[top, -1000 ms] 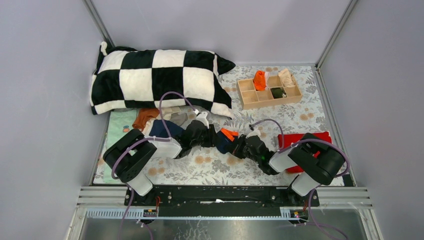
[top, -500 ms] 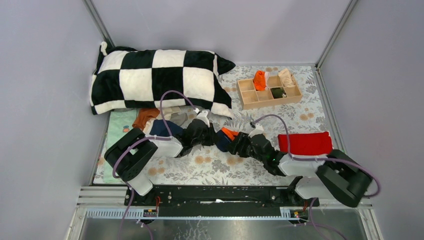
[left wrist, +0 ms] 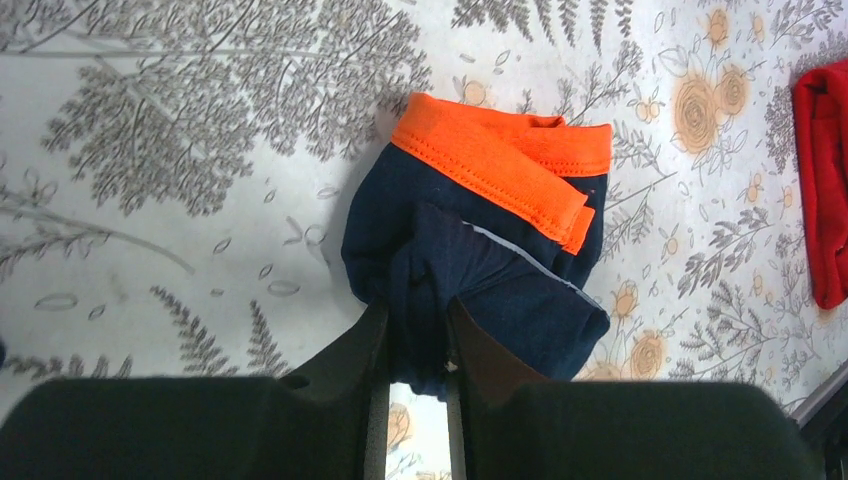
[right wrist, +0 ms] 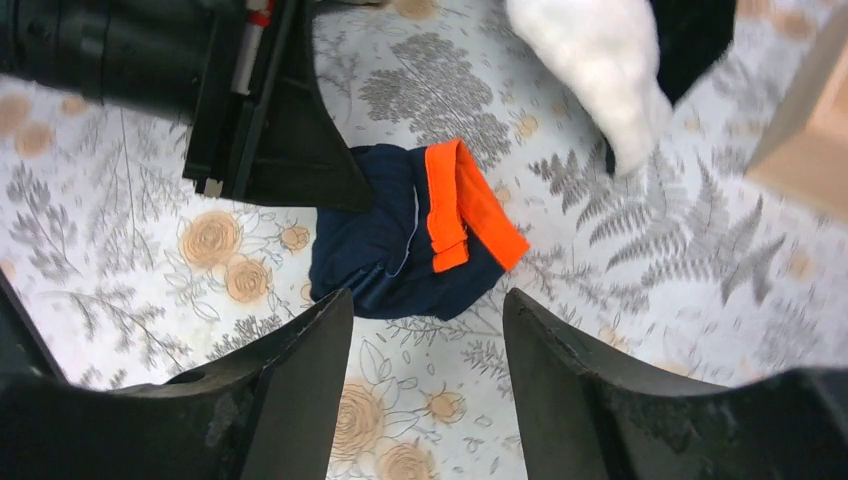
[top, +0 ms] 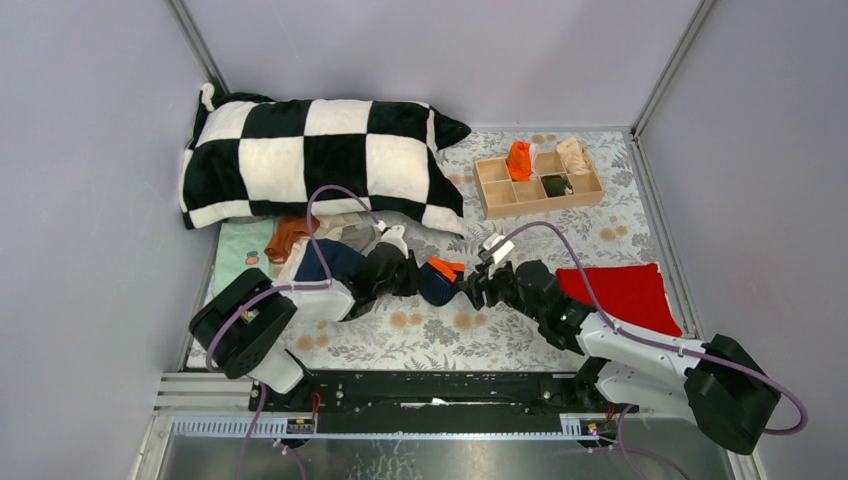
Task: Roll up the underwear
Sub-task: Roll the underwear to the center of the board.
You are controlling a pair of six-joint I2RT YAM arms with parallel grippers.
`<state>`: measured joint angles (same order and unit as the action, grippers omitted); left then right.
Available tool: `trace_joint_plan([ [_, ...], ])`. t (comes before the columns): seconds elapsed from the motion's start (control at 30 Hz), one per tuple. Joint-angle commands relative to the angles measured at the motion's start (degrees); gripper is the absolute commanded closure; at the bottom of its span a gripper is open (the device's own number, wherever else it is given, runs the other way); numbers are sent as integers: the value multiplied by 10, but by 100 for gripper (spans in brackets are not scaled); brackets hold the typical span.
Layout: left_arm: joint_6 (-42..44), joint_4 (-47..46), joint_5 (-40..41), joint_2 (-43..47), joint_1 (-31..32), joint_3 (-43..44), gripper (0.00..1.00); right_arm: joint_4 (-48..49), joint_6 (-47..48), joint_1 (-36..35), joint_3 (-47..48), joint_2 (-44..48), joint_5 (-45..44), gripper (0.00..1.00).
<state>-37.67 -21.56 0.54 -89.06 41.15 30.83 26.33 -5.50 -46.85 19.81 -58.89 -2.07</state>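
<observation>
The left claw [left wrist: 417, 335] clamps the navy underwear [left wrist: 480, 250] while the right claw [right wrist: 425, 305] hangs spread apart just right of it, so a one-sided pull could unroll the loose bundle.

- No words, numbers or signs can be read on anything here.
- The orange underwear [top: 518, 160] in the box [top: 497, 192] has a bit of white on it, but it is too small to read.
</observation>
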Motion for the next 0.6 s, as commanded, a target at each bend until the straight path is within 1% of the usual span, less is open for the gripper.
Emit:
trace_joint_plan([
  [0.0,2,87,18,31,-4,-49,82,20,275,-17,35,0,110,37],
  [0.03,1,94,17,39,-4,-56,82,7,326,-33,37,-6,124,37],
  [0.07,1,101,16,47,-4,-61,82,-6,407,-47,39,-13,135,36],
  [0.13,4,116,16,63,-4,-68,82,-31,519,-76,44,-36,145,35],
  [0.17,5,124,16,70,-4,-70,82,-39,565,-88,47,-47,145,35],
  [0.27,7,141,14,89,-4,-71,82,-24,661,-118,52,-84,143,33],
  [0.4,7,152,12,97,-4,-63,81,-22,732,-142,69,-124,142,30],
  [0.57,10,158,4,88,-4,-51,81,-35,770,-155,88,-162,151,30],
])
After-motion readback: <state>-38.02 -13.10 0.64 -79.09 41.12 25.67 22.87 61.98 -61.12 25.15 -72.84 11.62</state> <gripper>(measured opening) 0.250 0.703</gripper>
